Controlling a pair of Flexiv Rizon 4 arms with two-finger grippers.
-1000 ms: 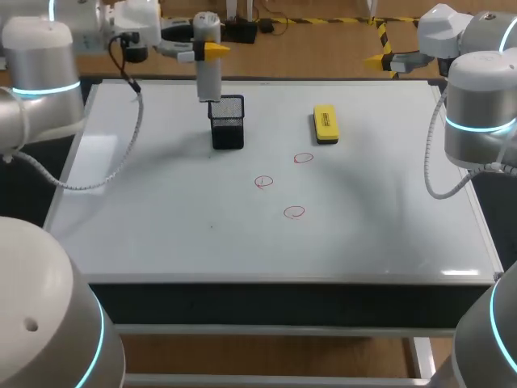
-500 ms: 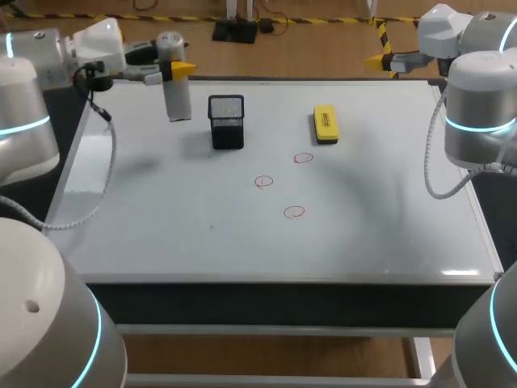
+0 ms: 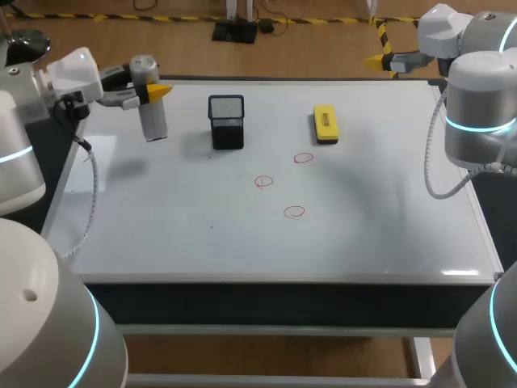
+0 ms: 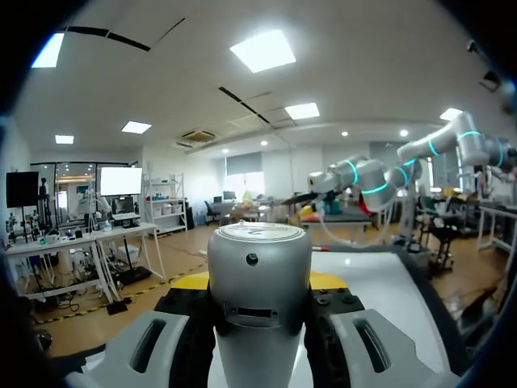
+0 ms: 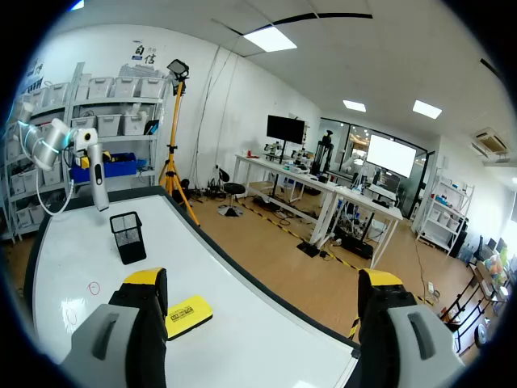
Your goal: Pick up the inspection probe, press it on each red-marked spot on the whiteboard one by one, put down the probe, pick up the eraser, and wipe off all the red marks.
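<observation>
1. At the far-left corner of the whiteboard (image 3: 161,234): my left gripper (image 3: 149,90) is clamped on the inspection probe (image 3: 152,115), holding it by its upper end. The probe hangs upright above the board.
2. Left wrist view: the probe fills the gap between my fingers.
3. Black mesh holder (image 3: 226,121) stands near the probe, toward the board's middle.
4. Yellow eraser (image 3: 325,124) lies flat farther right. Three red marks (image 3: 263,182) sit nearer than both.
5. Right gripper (image 5: 262,279) is past the far-right edge, fingers wide apart, empty.
</observation>
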